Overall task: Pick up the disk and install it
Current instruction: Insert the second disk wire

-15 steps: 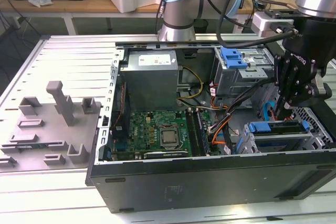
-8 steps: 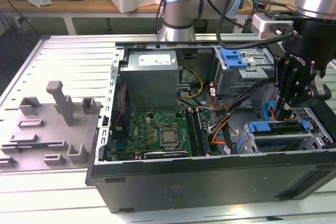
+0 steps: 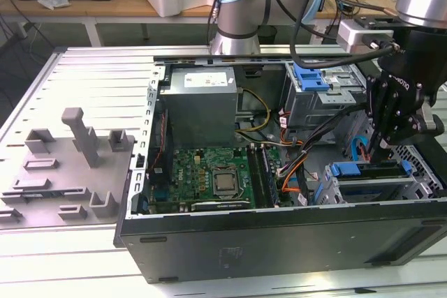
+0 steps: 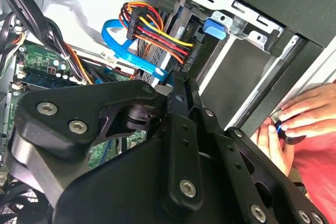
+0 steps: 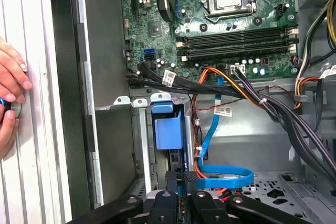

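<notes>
The open computer case [image 3: 279, 228] lies on its side on the tabletop [image 3: 84, 82]; the black tool [image 3: 388, 146] hangs inside the case over the drive cage [image 3: 370, 183] beside the green circuit board [image 3: 209, 176]; whether its fingers are parted or closed I cannot tell; the disk [image 5: 169, 132], blue-framed, sits in the drive cage just under the tool; a person's hand [image 4: 302, 114] rests outside the case wall.

Black gripper [image 3: 383, 146] above a blue-railed disk [image 3: 368, 170]; black case [image 3: 279, 242]; green motherboard [image 3: 209, 176]; grey fixture [image 3: 66, 165]. In the first wrist view, flat blue cable [image 5: 223, 174], black cable bundle [image 5: 262, 103], blue latch [image 5: 168, 129].
</notes>
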